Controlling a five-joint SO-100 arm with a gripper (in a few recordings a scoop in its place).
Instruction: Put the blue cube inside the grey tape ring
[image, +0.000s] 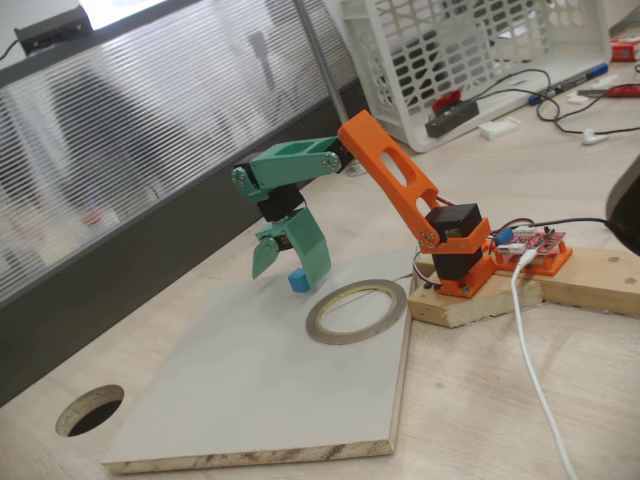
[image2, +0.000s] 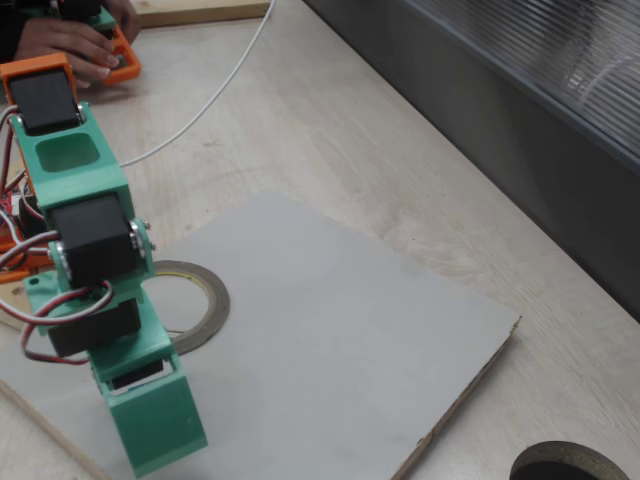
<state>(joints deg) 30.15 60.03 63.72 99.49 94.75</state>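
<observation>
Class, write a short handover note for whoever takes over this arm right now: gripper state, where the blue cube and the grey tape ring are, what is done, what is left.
Gripper: open, tips down at the grey board, nothing held.
Blue cube: on the board by the wide finger, outside the ring, between the fingers or just beside them; hard to tell.
Grey tape ring: flat on the board's edge nearest the arm's base, nothing inside.
Done: gripper brought to the cube.
Left: grasp, lift, carry over the ring, release inside.
</observation>
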